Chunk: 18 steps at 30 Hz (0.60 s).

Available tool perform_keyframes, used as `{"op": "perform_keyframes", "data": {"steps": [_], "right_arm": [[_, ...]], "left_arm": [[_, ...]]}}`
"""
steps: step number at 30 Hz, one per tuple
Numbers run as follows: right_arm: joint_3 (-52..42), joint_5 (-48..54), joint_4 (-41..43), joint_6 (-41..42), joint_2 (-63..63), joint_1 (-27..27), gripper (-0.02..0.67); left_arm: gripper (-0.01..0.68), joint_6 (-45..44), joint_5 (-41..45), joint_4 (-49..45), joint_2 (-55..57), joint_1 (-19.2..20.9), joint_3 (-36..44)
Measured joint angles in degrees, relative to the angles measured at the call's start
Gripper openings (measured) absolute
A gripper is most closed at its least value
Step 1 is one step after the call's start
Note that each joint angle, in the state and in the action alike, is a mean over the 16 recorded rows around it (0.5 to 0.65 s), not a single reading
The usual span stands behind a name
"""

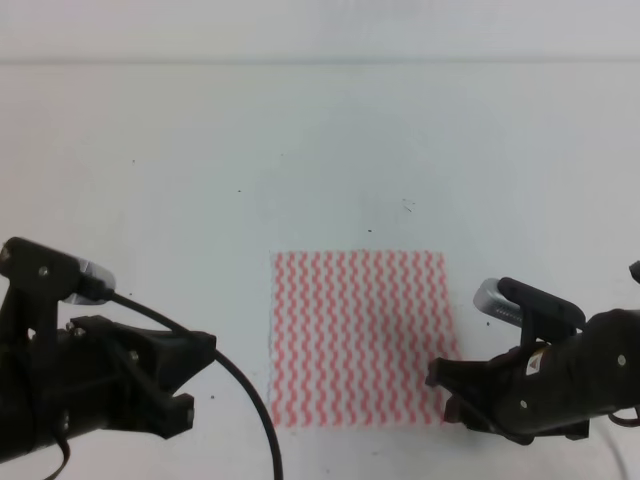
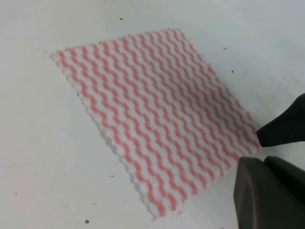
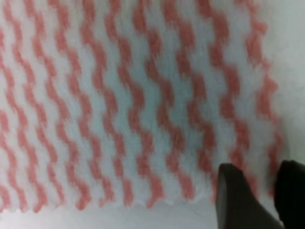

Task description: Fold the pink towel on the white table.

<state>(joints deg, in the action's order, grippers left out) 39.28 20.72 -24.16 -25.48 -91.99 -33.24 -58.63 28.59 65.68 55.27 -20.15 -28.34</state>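
Thin square pink-and-white zigzag-striped towel (image 1: 358, 338) lies flat, near centre of plain white table (image 1: 300, 150). Right gripper (image 1: 447, 392) at towel's near right corner, fingers (image 3: 236, 200) narrowly parted over the edge. Left gripper (image 1: 195, 380) well left of towel; opening unclear.

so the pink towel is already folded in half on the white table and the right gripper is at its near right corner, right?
Not folded: the pink towel lies flat in one open square layer on the white table, as the exterior high view shows. The right gripper is at its near right corner.
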Motion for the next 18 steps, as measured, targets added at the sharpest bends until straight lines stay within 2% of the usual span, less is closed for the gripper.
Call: {"op": "perform_keyframes", "data": {"steps": [18], "right_arm": [[0.03, -1.37, -0.82, -0.01, -0.85, 0.0, 0.142]], "left_arm": [[-0.007, -0.18, 0.11, -0.02, 0.09, 0.01, 0.0]]}}
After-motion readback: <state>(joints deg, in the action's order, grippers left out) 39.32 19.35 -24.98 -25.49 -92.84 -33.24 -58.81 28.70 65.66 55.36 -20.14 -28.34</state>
